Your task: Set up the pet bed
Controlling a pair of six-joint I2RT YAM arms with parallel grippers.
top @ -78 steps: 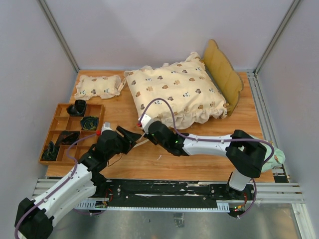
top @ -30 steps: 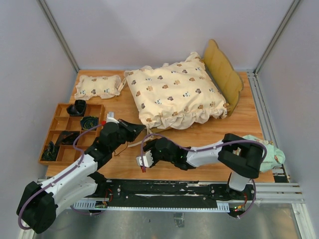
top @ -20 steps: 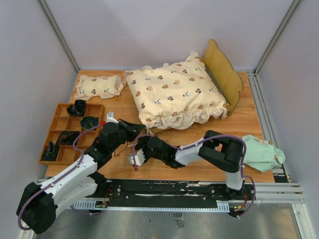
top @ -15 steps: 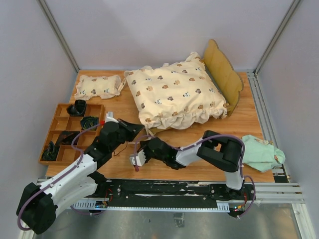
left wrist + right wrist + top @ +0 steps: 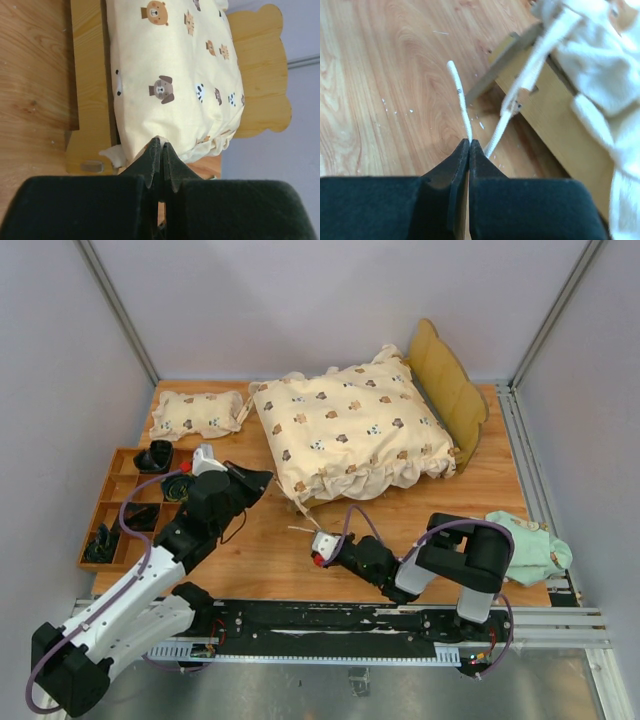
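"While the right gripper [image 5: 469, 142] pinches that white tie cord [image 5: 460, 95], what's the risk?"

"A hard tug could drag the bear-print quilt [image 5: 350, 430] off the pet bed [image 5: 450, 380], right of the compartment tray [image 5: 125, 450]. The left gripper [image 5: 262, 478], nearer the tray, has its fingers pressed together, holding a thin white tie cord too."

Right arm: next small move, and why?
Probably open the right tool and let the white cord go. The tool is shut on it, with one strand running straight up over the bed frame to the quilt and the free end on the table. The arm is folded close to its base, so pulling back would likely just drag the quilt.
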